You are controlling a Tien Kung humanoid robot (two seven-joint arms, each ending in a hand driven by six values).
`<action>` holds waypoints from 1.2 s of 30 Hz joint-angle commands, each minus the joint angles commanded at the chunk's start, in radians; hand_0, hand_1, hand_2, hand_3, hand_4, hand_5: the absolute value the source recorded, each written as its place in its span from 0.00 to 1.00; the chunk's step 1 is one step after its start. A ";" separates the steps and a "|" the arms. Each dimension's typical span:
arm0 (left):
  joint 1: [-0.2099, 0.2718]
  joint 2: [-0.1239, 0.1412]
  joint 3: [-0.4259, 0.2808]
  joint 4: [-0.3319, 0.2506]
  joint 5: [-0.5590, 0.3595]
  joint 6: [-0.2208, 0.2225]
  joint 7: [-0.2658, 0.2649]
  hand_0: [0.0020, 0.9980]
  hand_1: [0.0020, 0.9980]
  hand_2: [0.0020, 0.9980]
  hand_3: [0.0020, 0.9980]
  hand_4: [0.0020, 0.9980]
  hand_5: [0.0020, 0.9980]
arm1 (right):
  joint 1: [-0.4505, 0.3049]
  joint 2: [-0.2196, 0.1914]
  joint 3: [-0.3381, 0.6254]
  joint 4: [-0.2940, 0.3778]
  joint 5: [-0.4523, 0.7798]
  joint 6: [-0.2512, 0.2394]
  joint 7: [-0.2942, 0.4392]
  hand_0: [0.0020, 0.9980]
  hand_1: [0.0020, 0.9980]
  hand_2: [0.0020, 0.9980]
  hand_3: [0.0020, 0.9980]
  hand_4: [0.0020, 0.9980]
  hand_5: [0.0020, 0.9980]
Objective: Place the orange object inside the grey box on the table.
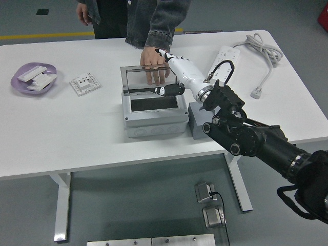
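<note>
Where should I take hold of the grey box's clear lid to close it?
Probably the lid's free far-right corner, coming from the right: it hinges along the grey box's far rim, a person's hand covers its middle, and the right robot hand is on that side.
</note>
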 joint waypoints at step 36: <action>0.027 -0.005 -0.015 0.000 -0.033 0.004 -0.016 0.63 0.57 0.53 0.60 0.44 0.20 | -0.127 -0.185 -0.094 0.404 -0.156 0.052 -0.176 0.89 0.82 0.93 1.00 0.87 0.40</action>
